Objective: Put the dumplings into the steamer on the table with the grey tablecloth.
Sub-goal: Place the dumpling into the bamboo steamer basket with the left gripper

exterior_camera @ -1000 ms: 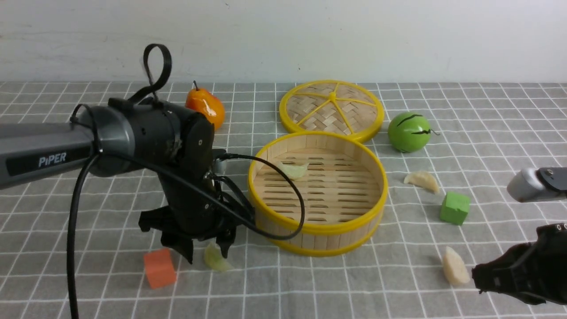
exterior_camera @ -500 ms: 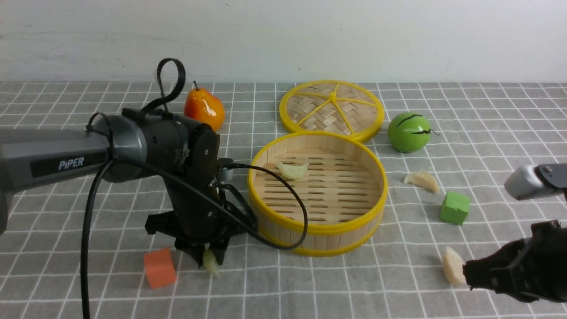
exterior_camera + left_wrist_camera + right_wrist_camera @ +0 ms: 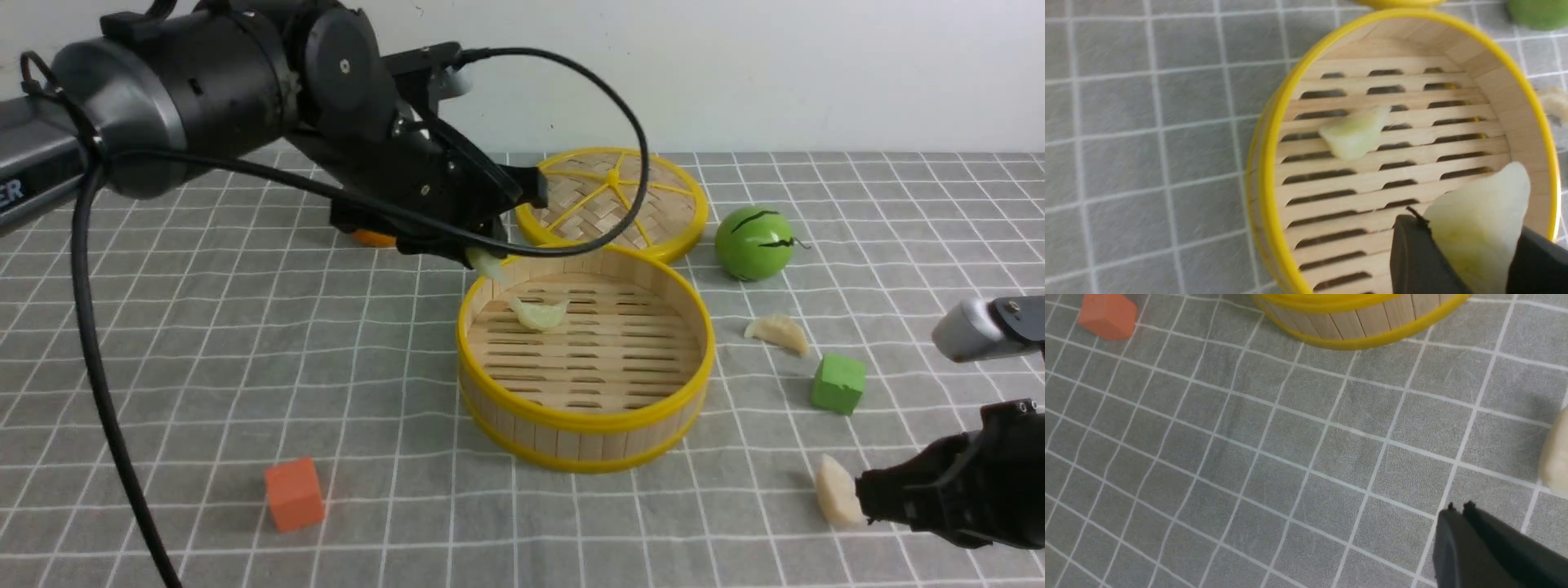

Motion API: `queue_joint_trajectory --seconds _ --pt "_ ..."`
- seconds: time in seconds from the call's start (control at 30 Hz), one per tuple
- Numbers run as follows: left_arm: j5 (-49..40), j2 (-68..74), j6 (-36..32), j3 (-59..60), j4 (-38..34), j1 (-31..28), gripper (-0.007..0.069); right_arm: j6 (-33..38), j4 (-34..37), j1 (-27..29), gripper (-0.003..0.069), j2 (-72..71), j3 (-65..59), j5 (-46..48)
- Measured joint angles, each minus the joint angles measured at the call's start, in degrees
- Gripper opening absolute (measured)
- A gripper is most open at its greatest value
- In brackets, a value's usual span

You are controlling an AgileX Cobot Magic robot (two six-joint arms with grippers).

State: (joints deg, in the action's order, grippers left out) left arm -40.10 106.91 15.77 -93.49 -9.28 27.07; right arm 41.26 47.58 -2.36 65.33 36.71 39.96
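Jaws of left gripper [image 3: 483, 256] clamped on a pale green dumpling [image 3: 489, 266], held in the air over far-left rim of the steamer [image 3: 584, 420]; left wrist view shows it pinched betw. both black fingers [image 3: 1412, 261], above the slatted floor. Jaws of right gripper [image 3: 864, 498] closed tip to tip, nothing betw. them, well above the grey tablecloth [image 3: 204, 351], tip high to one side of a cream dumpling [image 3: 833, 490] lying on cloth, front right of steamer. Also: second green dumpling [image 3: 539, 314] inside steamer, on slats, far-left part; second cream dumpling [image 3: 777, 333] on cloth right of steamer, near green cube [image 3: 838, 382]; orange cube [image 3: 294, 493] front left, well apart; woven lid [image 3: 612, 200] flat behind steamer; green toy fruit [image 3: 753, 242] right of lid.
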Motion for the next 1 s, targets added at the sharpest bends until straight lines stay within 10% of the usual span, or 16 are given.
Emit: queue_joint_trajectory --seconds 0.4,0.73,1.0 --pt "3.83 12.93 -6.57 -0.05 4.58 4.67 0.0209 0.66 0.19 0.0 0.002 3.34 0.0 -0.03" --pt "4.53 12.86 -6.07 -0.05 5.95 4.69 0.0441 2.23 0.24 0.0 0.0024 3.34 0.0 0.51" --pt "2.09 3.06 -5.12 -2.29 6.81 4.69 0.0426 1.85 0.05 0.0 0.0116 3.34 0.4 0.86"
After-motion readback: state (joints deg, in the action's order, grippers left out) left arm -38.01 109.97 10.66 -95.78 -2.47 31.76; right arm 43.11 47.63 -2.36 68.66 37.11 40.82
